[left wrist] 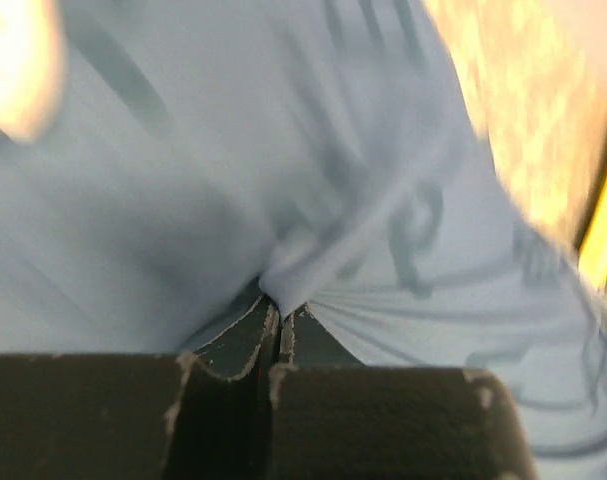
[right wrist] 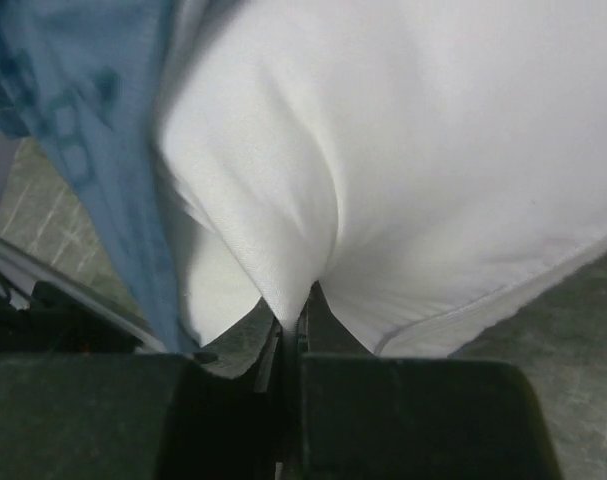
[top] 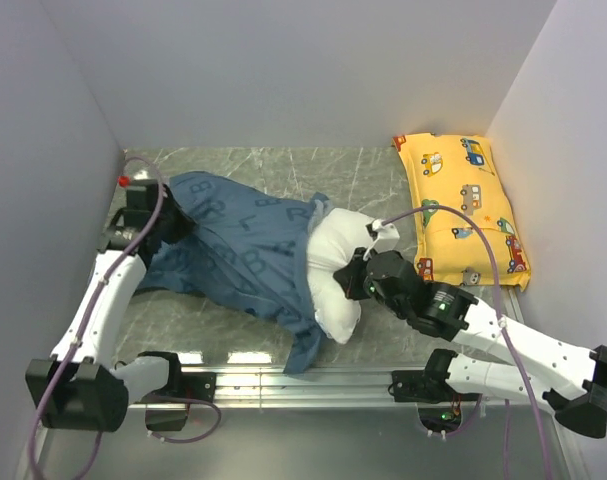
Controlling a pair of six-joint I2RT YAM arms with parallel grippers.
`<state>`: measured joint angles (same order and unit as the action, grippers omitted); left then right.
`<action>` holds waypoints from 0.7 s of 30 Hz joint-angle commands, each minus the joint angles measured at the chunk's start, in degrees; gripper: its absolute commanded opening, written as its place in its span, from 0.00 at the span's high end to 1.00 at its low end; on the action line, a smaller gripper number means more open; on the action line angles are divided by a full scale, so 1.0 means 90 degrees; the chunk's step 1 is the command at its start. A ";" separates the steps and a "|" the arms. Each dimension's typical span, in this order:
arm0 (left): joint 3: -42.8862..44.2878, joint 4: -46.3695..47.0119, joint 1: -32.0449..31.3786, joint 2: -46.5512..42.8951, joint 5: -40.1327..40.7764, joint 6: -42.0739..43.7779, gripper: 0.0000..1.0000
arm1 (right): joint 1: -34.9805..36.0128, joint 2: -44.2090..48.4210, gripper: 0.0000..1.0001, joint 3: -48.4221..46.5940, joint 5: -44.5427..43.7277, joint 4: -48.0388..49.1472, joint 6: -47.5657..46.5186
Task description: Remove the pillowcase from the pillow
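Note:
The dark-blue pillowcase [top: 238, 255] lies across the middle of the table and covers most of the white pillow [top: 335, 270], whose right end sticks out bare. My left gripper [top: 163, 228] is shut on a pinched fold of the pillowcase [left wrist: 313, 200] at its far left end; its fingertips [left wrist: 280, 325] are pressed together on the cloth. My right gripper [top: 358, 278] is shut on a fold of the bare pillow [right wrist: 413, 160] at its right end. The pillowcase's open edge [right wrist: 93, 130] hangs to the left in the right wrist view.
A yellow car-print pillow [top: 463, 205] lies along the right wall. A metal rail [top: 303, 378] runs along the near table edge between the arm bases. A small red part [top: 124, 180] sits by the left wall. Walls close in on left, back and right.

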<state>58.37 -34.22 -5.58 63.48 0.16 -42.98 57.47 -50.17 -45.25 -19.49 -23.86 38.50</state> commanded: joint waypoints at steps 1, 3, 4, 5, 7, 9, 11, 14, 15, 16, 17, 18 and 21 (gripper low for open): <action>0.0438 0.0725 0.1244 0.0416 0.1232 0.0801 0.99 | -0.0389 0.0622 1.00 -0.0440 -0.1234 -0.1479 -0.0284; 0.0575 0.0823 0.1586 0.0611 0.1232 0.0850 1.00 | -0.0701 0.0827 1.00 -0.0509 -0.1136 -0.1665 -0.0381; 0.0614 0.0872 0.1703 0.0661 0.1212 0.0840 1.00 | -0.0828 0.0896 1.00 -0.0538 -0.1000 -0.1695 -0.0420; 0.0653 0.0911 0.1966 0.0709 0.1174 0.0831 0.99 | -0.0945 0.0955 1.00 -0.0538 -0.0941 -0.1724 -0.0517; 0.0634 0.1028 0.2260 0.0768 0.1066 0.0811 0.99 | -0.1307 0.1102 1.00 -0.0567 -0.0804 -0.1783 -0.0596; 0.0663 0.1009 0.2641 0.0846 0.1027 0.0665 0.99 | -0.1454 0.1180 1.00 -0.0606 -0.0706 -0.1851 -0.0664; 0.0547 0.1193 0.2778 0.0817 0.0823 0.0625 0.99 | -0.1513 0.1239 1.00 -0.0694 -0.0677 -0.1910 -0.0674; 0.0313 0.1292 0.2682 0.0866 0.0295 0.0645 0.99 | -0.1513 0.1200 1.00 -0.0607 -0.0337 -0.1725 -0.0742; 0.0195 0.1340 0.2623 0.0750 0.0275 0.0626 1.00 | -0.1522 0.1151 1.00 -0.0548 -0.0258 -0.1666 -0.0743; -0.0125 0.1438 0.2487 0.0652 0.0139 0.0635 0.99 | -0.1513 0.1035 1.00 -0.0403 -0.0141 -0.1608 -0.0743; -0.0263 0.1516 0.2379 0.0545 0.0041 0.0654 1.00 | -0.1513 0.0995 1.00 -0.0305 -0.0014 -0.1385 -0.0752; -0.0361 0.1459 0.2262 0.0370 0.0031 0.0606 0.99 | -0.1513 0.0946 1.00 -0.0139 0.0210 -0.1286 -0.0762; -0.0781 0.1438 0.1842 -0.0030 -0.0037 0.0528 1.00 | -0.1503 0.0926 0.74 -0.0157 0.0688 -0.1090 -0.0899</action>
<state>53.76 -27.97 11.84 66.76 -10.76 -40.10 45.56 -43.27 -46.06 -10.92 -31.62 34.09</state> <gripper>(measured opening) 0.021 0.202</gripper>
